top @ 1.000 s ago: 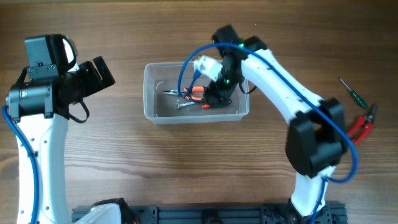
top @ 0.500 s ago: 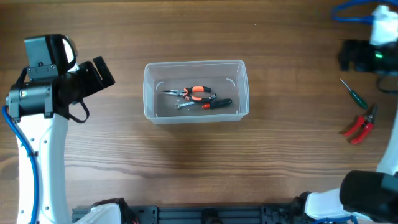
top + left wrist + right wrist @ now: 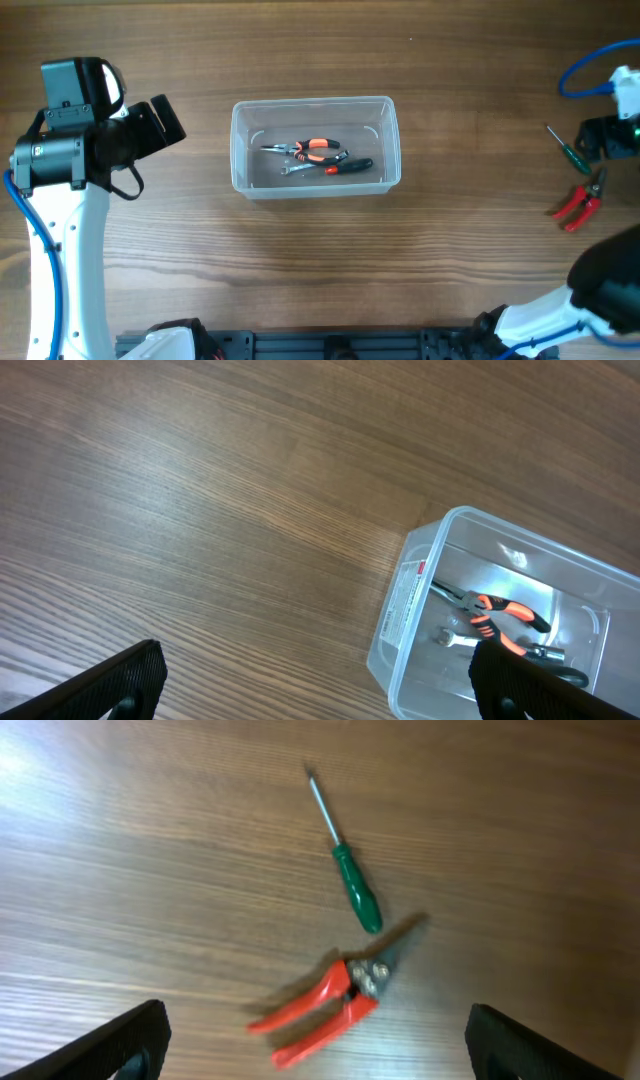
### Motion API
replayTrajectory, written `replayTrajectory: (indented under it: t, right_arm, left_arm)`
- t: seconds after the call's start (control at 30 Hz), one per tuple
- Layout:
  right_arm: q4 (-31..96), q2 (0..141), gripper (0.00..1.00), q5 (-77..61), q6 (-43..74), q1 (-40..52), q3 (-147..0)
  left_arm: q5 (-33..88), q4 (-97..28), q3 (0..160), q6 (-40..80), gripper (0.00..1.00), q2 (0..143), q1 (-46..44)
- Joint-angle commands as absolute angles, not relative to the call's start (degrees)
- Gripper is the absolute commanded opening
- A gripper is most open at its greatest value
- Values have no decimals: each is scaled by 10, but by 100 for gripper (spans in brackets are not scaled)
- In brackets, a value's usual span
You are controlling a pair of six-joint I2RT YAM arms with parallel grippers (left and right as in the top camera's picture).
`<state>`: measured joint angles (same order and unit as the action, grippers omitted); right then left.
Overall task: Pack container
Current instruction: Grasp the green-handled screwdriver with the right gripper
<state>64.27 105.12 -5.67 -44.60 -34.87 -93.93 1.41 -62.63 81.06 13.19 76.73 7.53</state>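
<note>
Surveying overhead: container [image 3: 240, 150], a clear tub at centre frame, holds orange-handled pliers [image 3: 315, 149] and two smaller tools. Green screwdriver [image 3: 565, 150] and red snips [image 3: 578, 203] lie on the table [image 3: 450, 270] at far right, well apart from it, beside the right gripper [image 3: 592, 140]. Left wrist: left gripper [image 3: 320, 695] has fingers wide apart and empty, with the container at lower right. Right wrist: fingers wide apart, empty; screwdriver above centre, snips just below. You should take one item only: centre over the screwdriver's handle, set the jaws across it, descend, then close.
</note>
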Motion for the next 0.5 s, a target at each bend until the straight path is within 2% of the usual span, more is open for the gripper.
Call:
replayTrajectory:
  t: [0.0, 0.17, 0.47]
  right_arm:
    - [607, 1129, 95, -26, -482, -349, -931]
    - [561, 1199, 99, -26, -499, -350, -931]
    - [515, 1251, 100, -26, -527, -351, -931]
  left_arm:
    - [18, -624, 810, 139, 100, 769, 78]
    - [19, -624, 810, 140, 100, 769, 78]
    - [19, -625, 810, 155, 100, 769, 78]
